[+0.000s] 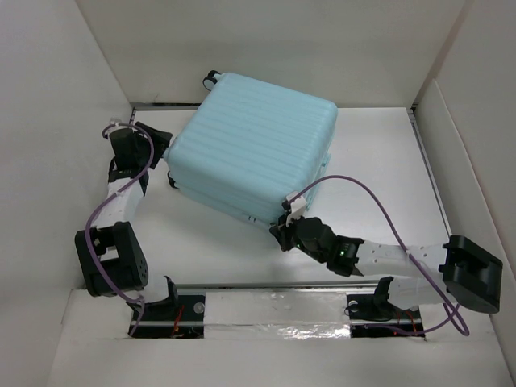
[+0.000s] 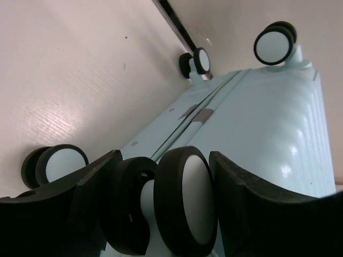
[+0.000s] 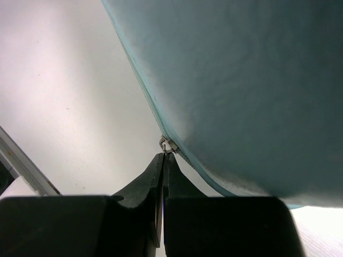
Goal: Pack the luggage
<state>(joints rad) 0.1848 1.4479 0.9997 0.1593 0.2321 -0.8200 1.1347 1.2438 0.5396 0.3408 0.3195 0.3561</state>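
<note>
The luggage (image 1: 258, 145), a pale aqua ribbed hard-shell suitcase, lies flat and closed in the middle of the table. My left gripper (image 1: 165, 157) is at its left corner, its jaws round a black-and-white caster wheel (image 2: 185, 198), which fills the gap between the fingers. My right gripper (image 1: 284, 234) is at the suitcase's near corner. In the right wrist view its jaws (image 3: 163, 158) are pressed together on the pull tab of the metal zipper slider (image 3: 166, 143) on the aqua zip line.
White walls stand close on the left, back and right. Other caster wheels (image 2: 276, 43) show along the suitcase's left end, one (image 1: 211, 78) at the back. A purple cable (image 1: 379, 201) loops over the right arm.
</note>
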